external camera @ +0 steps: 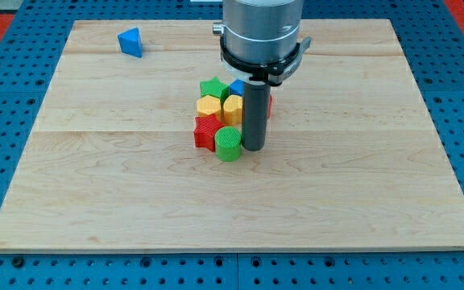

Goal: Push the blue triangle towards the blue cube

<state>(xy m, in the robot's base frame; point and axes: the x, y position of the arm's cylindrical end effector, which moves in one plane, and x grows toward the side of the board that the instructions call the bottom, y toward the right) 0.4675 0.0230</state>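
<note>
The blue triangle (131,42) lies alone near the view's top left of the wooden board (95,185). The blue cube (237,87) is only partly seen at the top of a tight cluster in the middle, mostly hidden behind my rod. The cluster also holds a green star (213,87), a yellow block (208,105), a second yellow block (232,109), a red star (206,131), a green cylinder (228,143) and a sliver of a red block (269,103). My tip (253,148) rests on the board just right of the green cylinder, far from the blue triangle.
The arm's grey body (261,32) hangs over the board's top middle and hides what is behind it. A blue pegboard surface (6,89) surrounds the board on all sides.
</note>
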